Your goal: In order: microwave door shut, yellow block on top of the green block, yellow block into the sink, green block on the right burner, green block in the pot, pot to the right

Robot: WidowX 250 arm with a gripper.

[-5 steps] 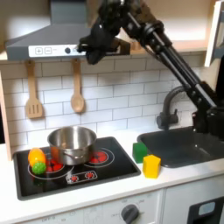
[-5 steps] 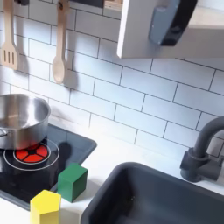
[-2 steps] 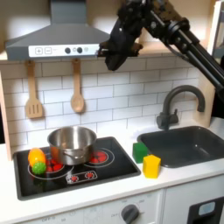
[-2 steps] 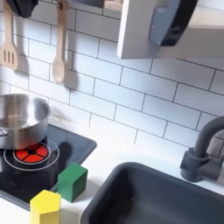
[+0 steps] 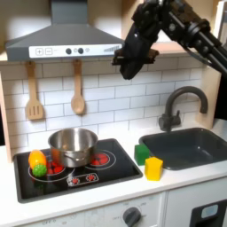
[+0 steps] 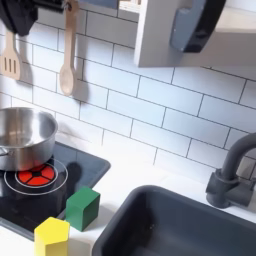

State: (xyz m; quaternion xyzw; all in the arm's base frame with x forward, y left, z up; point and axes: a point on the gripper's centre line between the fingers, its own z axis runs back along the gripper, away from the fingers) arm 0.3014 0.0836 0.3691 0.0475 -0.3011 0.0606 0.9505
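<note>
White tiles are covering the wall behind a toy kitchen, and a wooden slotted spatula and a wooden spoon are hanging there under a grey hood.

The robot arm is reaching high up, close to the hood, in the first exterior view. Its fingers are hanging in the air, well above everything on the desk. They are dark and blurry, and they are closed. They are not touching any block.

The shiny pot is sitting on the black stove, over the left red ring in the first exterior view. The right burner is peeking out just beside the pot. An orange and green toy fruit is lying near the pot, on the first exterior view's left.

The green block is sitting on the white desk between the stove and the sink. The yellow block is sitting just beside it, nearer the front edge. Both blocks are close to the sink. A dark tap is curving over the sink.

The microwave door is showing at the top in the second exterior view, white with a dark handle.
</note>
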